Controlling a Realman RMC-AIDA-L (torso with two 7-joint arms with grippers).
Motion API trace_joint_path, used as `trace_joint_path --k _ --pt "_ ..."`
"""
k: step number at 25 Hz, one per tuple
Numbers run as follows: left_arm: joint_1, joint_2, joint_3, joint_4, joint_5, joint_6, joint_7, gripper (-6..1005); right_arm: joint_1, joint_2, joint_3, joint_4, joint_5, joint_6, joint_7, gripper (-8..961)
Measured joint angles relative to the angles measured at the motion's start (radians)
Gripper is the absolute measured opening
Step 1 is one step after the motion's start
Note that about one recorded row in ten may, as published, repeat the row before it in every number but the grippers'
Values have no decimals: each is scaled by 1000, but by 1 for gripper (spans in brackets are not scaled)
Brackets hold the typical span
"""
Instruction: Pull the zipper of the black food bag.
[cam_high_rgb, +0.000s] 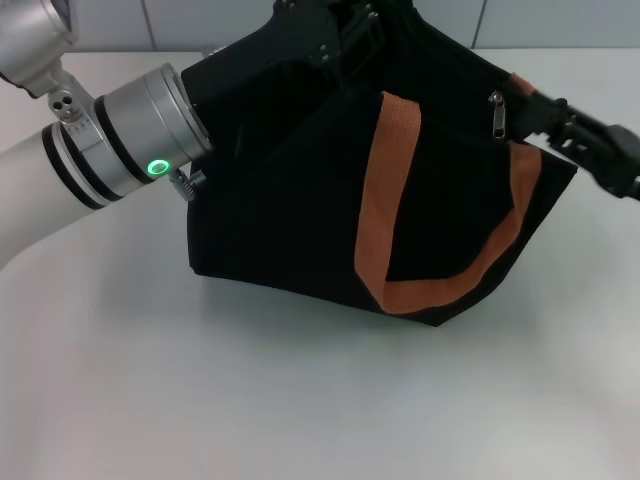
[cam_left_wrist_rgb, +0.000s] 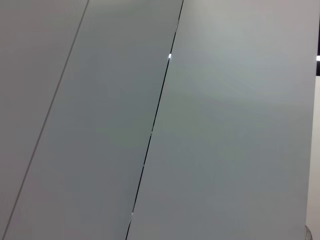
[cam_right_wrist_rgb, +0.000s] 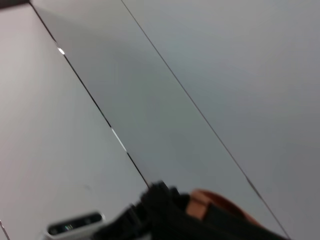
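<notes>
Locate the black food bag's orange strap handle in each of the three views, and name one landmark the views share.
Head view: the orange strap handle loops down the front of the black food bag, centre-right of the picture.
Left wrist view: not in it; only grey wall panels.
Right wrist view: a bit of it shows at the lower edge, beside black fabric.
Shared landmark: the seamed grey wall panels.

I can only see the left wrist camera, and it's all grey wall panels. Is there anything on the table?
Observer: Yes, a boxy black fabric food bag with orange-brown strap handles.
Operator: Where is its zipper?
Observer: The small silver metal zipper pull hangs at the bag's upper right edge.
Operator: Is a gripper near it?
Observer: The right gripper is close beside it, and the left gripper is at the bag's top.
</notes>
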Motion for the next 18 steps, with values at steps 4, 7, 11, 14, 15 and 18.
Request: trace_joint_path --k 4,7,11,14,15,18 --pt "0 0 0 -1 0 3 0 134 -11 -1 0 -6 15 -15 -3 354" --pt "1 0 0 -3 0 2 0 135 -9 -4 -6 -8 12 -4 -3 354" --pt "55 0 -9 -14 -1 -21 0 136 1 -5 -10 -23 8 17 8 354" --pt "83 0 -11 -14 -2 -43 4 137 11 -4 -19 -37 8 28 19 353" --pt "104 0 -11 -15 -1 -59 10 138 22 -4 -31 -42 7 39 35 353" --pt "120 0 -9 -15 0 -75 13 139 34 -3 -55 -54 7 59 62 353"
